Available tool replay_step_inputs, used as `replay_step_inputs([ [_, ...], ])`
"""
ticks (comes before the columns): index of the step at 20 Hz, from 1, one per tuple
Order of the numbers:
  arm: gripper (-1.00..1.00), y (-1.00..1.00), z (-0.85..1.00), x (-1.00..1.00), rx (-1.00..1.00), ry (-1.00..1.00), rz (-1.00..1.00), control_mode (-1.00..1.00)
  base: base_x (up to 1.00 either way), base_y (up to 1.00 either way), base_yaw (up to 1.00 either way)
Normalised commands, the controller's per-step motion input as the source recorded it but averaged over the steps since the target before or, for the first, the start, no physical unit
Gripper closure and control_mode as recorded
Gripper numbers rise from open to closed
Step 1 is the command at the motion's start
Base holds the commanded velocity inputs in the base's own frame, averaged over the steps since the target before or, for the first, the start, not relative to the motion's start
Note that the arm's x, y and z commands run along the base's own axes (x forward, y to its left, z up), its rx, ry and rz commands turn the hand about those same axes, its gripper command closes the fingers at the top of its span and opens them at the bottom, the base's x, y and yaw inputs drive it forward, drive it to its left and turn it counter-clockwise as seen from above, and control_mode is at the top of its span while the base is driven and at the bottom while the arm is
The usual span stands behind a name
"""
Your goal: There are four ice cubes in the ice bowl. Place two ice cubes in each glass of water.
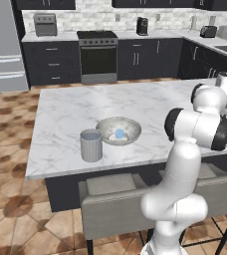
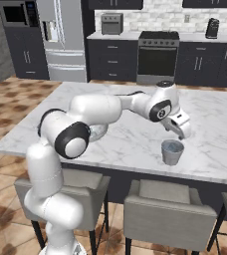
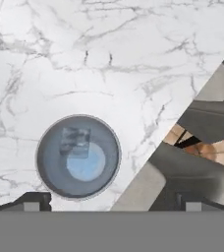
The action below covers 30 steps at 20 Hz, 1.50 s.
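White marbled stone makes up the desk (image 2: 135, 137), an island in a dark-cabinet kitchen with stools along its near edge. Above its right part the claw (image 2: 181, 132) hangs released, jaws spread wide and holding nothing, directly over one glass of water (image 2: 171, 152). In the hand view that glass (image 3: 78, 156) sits just ahead of the two finger tips, and one ice cube (image 3: 75, 142) floats in it near the rim. I cannot tell whether a second cube is there. Well off to the left stand the other glass of water (image 1: 91, 145) and, just beside it, the ice bowl (image 1: 118, 131), with something pale blue (image 1: 119, 133) in it, probably remaining ice. By my reading the job is partly done: at least one cube delivered here, more to fetch from the bowl.
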Motion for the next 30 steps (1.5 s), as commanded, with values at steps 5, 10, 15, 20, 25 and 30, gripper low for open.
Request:
replay_step_inputs([
  [5,-1.0,-0.03,-0.18,-0.85,0.0,0.03,0.29,-1.0,0.0,0.0,0.0],
  [10,-1.0,-0.03,-0.2,-1.0,0.03,0.0,0.36,-1.0,0.0,0.0,0.0],
  [15,-1.0,0.44,0.0,-0.94,0.0,0.0,0.22,-1.0,0.0,0.0,0.0],
  [20,-1.0,1.0,0.02,-0.4,-0.02,0.0,0.18,-1.0,0.0,0.0,0.0],
  [25,-1.0,1.0,0.21,0.0,-0.06,0.0,0.12,-1.0,0.0,0.0,0.0],
  [30,-1.0,1.0,0.24,0.11,0.0,0.01,0.14,-1.0,0.0,0.0,0.0],
])
